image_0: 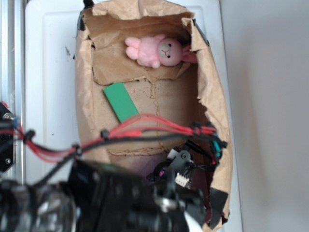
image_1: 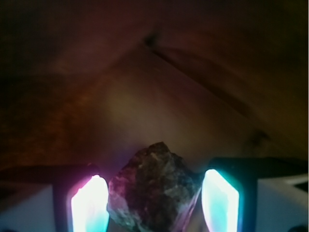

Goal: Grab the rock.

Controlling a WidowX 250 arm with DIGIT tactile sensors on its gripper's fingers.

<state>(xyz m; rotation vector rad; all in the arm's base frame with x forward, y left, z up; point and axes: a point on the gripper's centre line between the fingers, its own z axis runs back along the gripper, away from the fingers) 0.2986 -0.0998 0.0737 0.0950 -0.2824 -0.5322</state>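
In the wrist view the rock (image_1: 153, 191), a dark, rough, irregular lump, lies on brown paper right between my gripper's (image_1: 154, 193) two glowing fingers. The left finger (image_1: 90, 205) stands at the rock's edge. The right finger (image_1: 219, 200) stands a narrow gap away from it. The jaws are apart, with the rock filling most of the space between them. In the exterior view my arm (image_0: 178, 169) reaches down into the near end of the paper-lined box (image_0: 215, 96). There the rock and the fingertips are hidden under the arm.
A pink plush toy (image_0: 157, 50) lies at the far end of the box. A flat green block (image_0: 120, 101) lies left of the middle. Red and black cables (image_0: 145, 128) cross the box. Torn paper walls stand on both sides, with black tape (image_0: 218, 203) at the near right.
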